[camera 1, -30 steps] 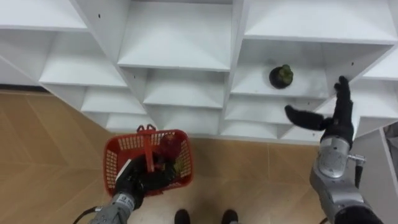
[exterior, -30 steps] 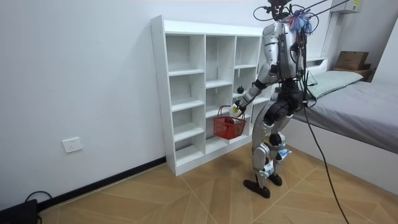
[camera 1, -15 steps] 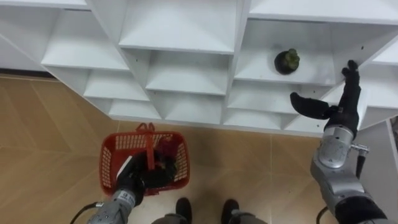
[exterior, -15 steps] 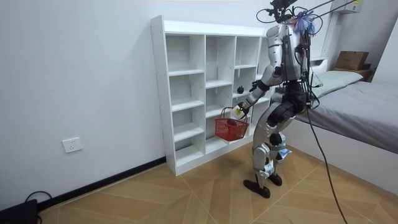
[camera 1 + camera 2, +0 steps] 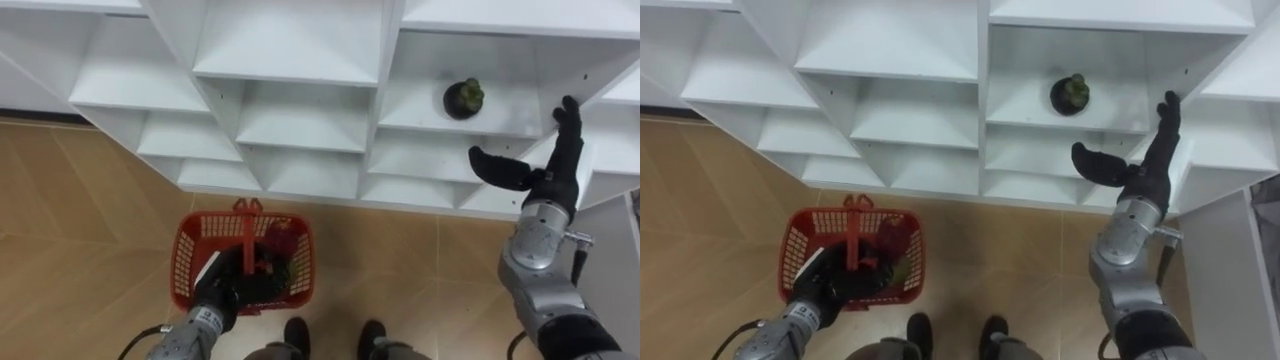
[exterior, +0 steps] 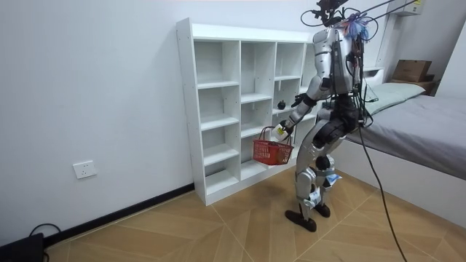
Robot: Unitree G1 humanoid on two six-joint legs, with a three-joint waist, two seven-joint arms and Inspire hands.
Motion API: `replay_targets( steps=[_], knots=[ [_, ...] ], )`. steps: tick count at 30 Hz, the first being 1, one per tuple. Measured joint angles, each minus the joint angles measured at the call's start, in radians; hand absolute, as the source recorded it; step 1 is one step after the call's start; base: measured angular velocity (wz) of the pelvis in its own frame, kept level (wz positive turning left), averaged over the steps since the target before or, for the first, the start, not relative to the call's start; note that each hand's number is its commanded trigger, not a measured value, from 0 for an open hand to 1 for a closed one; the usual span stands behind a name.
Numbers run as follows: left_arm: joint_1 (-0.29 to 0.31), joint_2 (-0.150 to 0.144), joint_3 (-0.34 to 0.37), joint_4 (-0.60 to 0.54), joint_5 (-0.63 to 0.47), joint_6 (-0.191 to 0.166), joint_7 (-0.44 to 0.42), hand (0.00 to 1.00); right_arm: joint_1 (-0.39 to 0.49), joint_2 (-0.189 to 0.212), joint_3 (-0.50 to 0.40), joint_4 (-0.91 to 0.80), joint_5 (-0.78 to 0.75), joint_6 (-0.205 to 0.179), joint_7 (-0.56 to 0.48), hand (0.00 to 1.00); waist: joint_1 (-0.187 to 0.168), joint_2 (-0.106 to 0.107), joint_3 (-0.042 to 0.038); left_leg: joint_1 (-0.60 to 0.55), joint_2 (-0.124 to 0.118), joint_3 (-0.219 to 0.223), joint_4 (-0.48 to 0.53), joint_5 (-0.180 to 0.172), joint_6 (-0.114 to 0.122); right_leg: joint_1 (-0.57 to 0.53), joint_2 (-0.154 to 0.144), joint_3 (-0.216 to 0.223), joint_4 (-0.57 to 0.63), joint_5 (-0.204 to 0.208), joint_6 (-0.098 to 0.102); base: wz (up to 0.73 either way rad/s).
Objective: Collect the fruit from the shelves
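While the left hand point(image 5: 228, 290) curls round the handle of the red basket point(image 5: 186, 265), well below-left of the dark fruit point(image 5: 463, 97) on the closet point(image 5: 290, 60) shelf, the right hand point(image 5: 548, 178) hangs spread and empty just below-right of it. The reach seems underway; next, close in and grasp.

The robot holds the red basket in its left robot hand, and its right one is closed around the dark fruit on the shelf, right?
Not quite: the left eye view shows the right robot hand open, apart from the dark fruit, which sits on the shelf. The left robot hand does hold the red basket.
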Motion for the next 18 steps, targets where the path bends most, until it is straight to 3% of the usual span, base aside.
replay_targets(
  steps=[9,18],
  knots=[
    [-0.008,-0.004,0.000,0.002,-0.009,0.000,0.001,1.00,-0.002,0.003,0.001,-0.001,-0.001,0.000,-0.006,0.00,0.014,0.005,0.0032,-0.001,0.000,0.001,-0.006,0.000,0.000,-0.002,0.001,0.001,-0.002,0.000,0.000,0.00],
    [-0.015,-0.032,-0.021,0.002,-0.011,0.000,0.005,1.00,-0.002,0.032,0.003,-0.027,0.011,-0.001,-0.020,0.00,0.019,0.006,0.0027,-0.001,0.008,0.008,-0.006,0.001,-0.003,-0.002,0.011,0.007,-0.018,0.009,-0.004,-0.02]
  ],
)
